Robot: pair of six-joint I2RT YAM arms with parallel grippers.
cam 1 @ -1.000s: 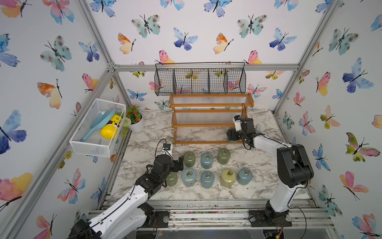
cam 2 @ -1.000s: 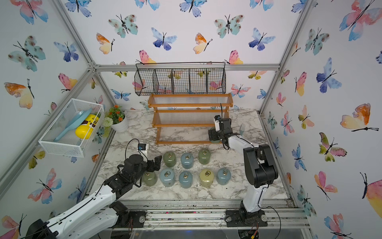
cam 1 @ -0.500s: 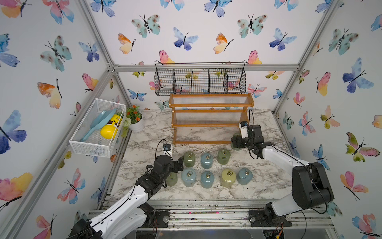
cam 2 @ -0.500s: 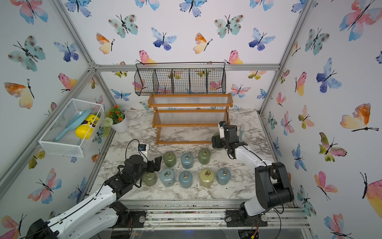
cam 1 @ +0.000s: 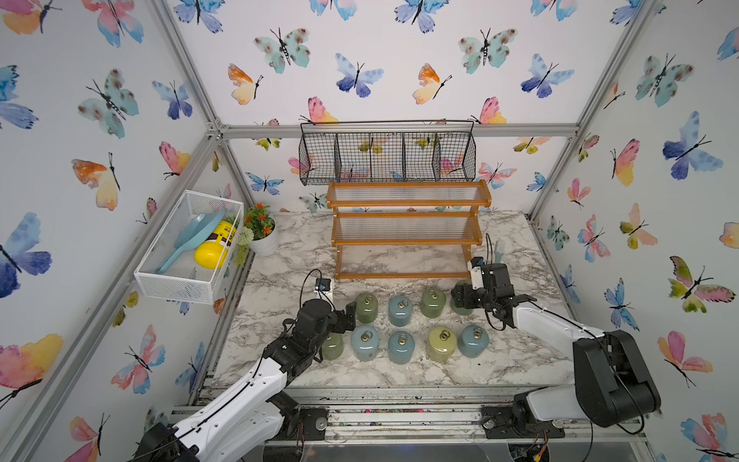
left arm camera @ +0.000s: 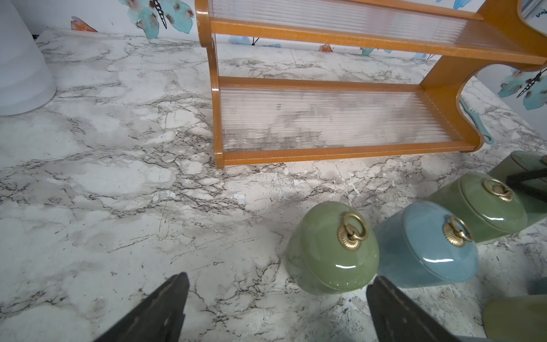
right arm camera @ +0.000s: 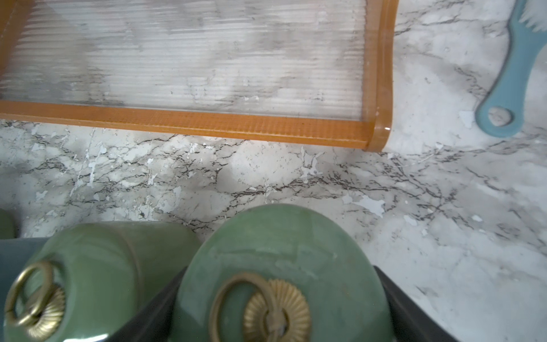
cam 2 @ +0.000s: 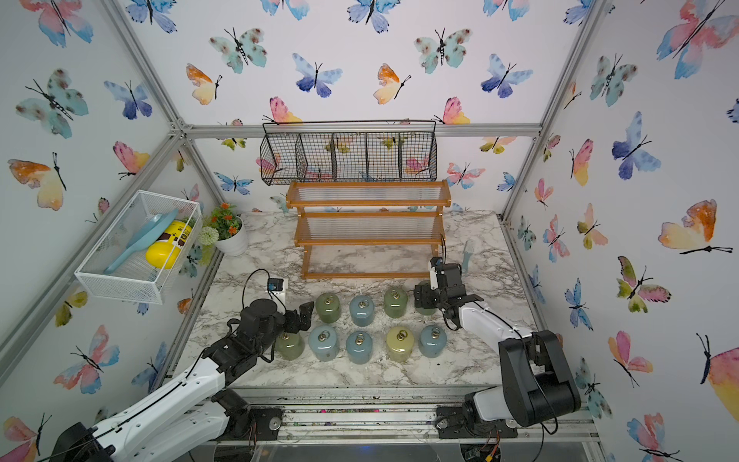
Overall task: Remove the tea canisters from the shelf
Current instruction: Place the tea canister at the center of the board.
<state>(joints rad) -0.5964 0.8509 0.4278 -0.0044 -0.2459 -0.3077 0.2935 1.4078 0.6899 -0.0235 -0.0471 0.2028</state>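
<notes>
The shelf [cam 1: 406, 240] [cam 2: 368, 240] stands at the back of the marble table with all tiers bare. Several tea canisters stand in two rows in front of it, among them a pale yellow one [cam 1: 441, 343] and a blue one [cam 1: 400, 310]. My right gripper [cam 1: 460, 299] [right arm camera: 278, 296] is shut on a green canister [right arm camera: 278, 254] [cam 2: 423, 302] at the right end of the back row, beside another green one [right arm camera: 97, 266]. My left gripper [cam 1: 348, 316] [left arm camera: 276, 296] is open over bare marble at the rows' left end, a green canister [left arm camera: 331, 251] just beyond it.
A black wire basket [cam 1: 386, 156] hangs above the shelf. A white mesh basket [cam 1: 188, 244] on the left wall holds a yellow bottle and a blue scoop. A flower pot [cam 1: 262, 236] stands at the back left. A blue comb [right arm camera: 512, 74] lies right of the shelf.
My right gripper has come forward from the shelf's right end with the green canister and down to the back row's right end. The left arm has not moved.
</notes>
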